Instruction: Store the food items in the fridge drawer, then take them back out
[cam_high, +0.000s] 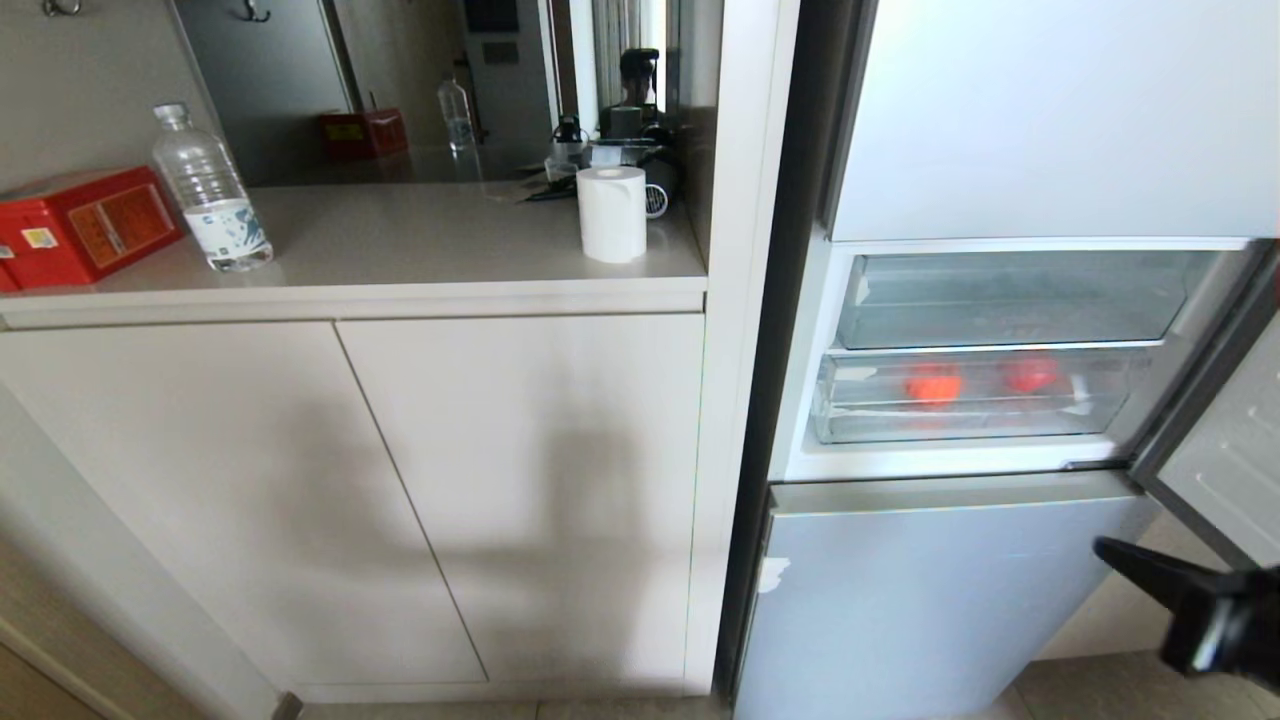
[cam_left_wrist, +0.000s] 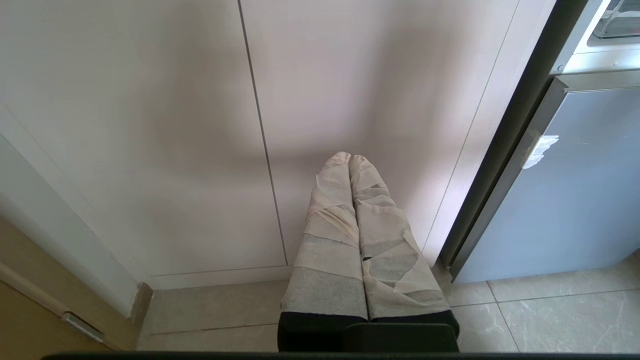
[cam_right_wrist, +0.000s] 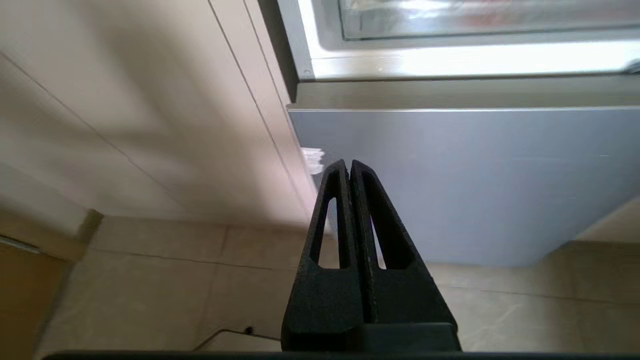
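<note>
Fruits (cam_high: 932, 384), two, sit in one fridge drawer (cam_high: 850, 415); both hands (cam_right_wrist: 348, 167) pinched closed, empty.

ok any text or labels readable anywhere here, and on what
None can be read.
Red box: orange label with dark print, too blurred.
Water bottle: white and blue label, print too small.
Upper fridge drawer: any lettering on its front too faint to read.

fruits (cam_high: 932, 384) orange-red, red | fridge drawer (cam_high: 850, 415) clear | box (cam_high: 85, 222) red
</note>
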